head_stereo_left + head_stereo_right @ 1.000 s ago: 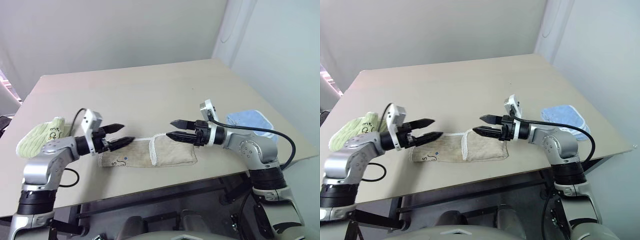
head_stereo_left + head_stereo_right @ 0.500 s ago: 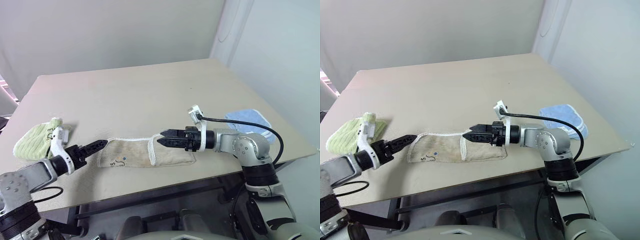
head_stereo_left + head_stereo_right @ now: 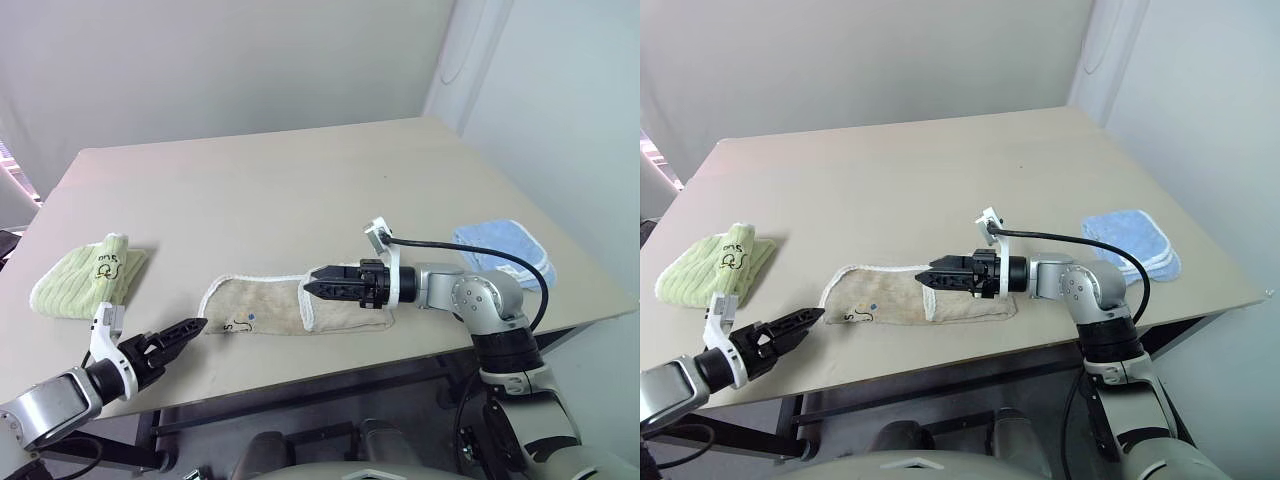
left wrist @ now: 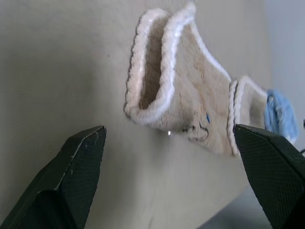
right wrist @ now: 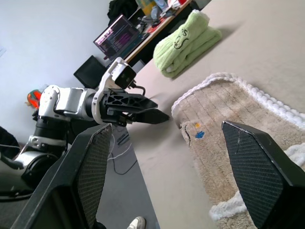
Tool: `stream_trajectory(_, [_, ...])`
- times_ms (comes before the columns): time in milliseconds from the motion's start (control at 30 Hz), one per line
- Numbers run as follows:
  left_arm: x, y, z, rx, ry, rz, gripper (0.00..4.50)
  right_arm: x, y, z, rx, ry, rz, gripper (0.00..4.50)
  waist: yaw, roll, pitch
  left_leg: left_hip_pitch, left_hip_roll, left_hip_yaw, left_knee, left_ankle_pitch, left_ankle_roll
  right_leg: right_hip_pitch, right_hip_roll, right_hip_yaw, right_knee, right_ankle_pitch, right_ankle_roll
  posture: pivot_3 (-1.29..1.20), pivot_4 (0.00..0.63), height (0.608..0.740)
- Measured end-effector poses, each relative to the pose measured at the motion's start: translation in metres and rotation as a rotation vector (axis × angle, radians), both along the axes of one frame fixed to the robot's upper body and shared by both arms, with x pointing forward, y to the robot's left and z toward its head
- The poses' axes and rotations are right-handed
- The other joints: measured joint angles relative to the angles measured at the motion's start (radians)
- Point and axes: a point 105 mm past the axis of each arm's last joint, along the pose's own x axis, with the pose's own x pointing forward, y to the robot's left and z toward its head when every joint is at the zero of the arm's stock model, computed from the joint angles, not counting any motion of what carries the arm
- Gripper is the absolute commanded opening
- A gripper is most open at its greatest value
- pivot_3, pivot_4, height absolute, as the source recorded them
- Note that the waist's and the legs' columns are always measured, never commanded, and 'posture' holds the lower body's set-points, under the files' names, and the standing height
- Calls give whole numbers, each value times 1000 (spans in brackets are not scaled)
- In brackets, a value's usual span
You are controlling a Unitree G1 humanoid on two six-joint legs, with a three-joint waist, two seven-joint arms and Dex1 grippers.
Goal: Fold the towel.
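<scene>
The beige towel (image 3: 255, 305) lies as a long strip near the table's front edge. Its right end is folded over, with white edging across the strip, and its left end stands slightly open as a loop (image 4: 152, 81). A small dark mark (image 3: 240, 323) shows near the left end. My left gripper (image 3: 190, 328) is open, off the towel's left end at the front edge, pointing at it and apart from it. My right gripper (image 3: 312, 287) is open with nothing between its fingers. It lies level and points left over the folded edge.
A light green folded towel (image 3: 85, 275) lies at the left of the table (image 3: 300, 190). A light blue folded towel (image 3: 505, 245) lies at the right edge, behind my right arm. In the right wrist view a laptop (image 5: 119, 36) and clutter stand beyond the table.
My left gripper has drawn back from the towel's left end toward the front left edge, sinking and rolling. My right gripper has edged left over the fold. The view has barely shifted.
</scene>
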Motion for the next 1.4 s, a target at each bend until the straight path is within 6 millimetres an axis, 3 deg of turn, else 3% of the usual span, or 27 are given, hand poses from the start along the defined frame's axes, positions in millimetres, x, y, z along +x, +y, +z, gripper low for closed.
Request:
stream_trajectory(667, [16, -23, -1, -127, 64, 74, 4495, 4, -4, -11, -33, 26, -69, 3845, 23, 2, 0, -1, -3, 3, -7, 0, 0, -5, -2, 1, -3, 0, -1, 0, 0, 740])
stream_trajectory(800, [17, -28, -4, -141, 78, 69, 3626, 6, -4, -11, -38, 15, -84, 3877, 27, 2, 0, -2, -3, 3, -8, 0, 0, -5, -2, 1, -4, 0, -1, 0, 0, 740])
stream_trajectory(1133, [20, -35, -9, -159, 90, 83, 29, 10, -6, -11, -50, -13, -109, 3877, 26, 2, 0, -4, -4, 4, -11, 1, 0, -8, -1, 2, -6, 2, -4, 0, 0, 740])
stream_trajectory(1400, [22, -35, 3, -170, 25, 81, 29, 13, -12, -12, -65, -41, -133, 3877, 25, 2, 0, -5, -4, 4, -11, 0, 0, -8, -1, 2, -7, 0, -1, 0, 0, 740])
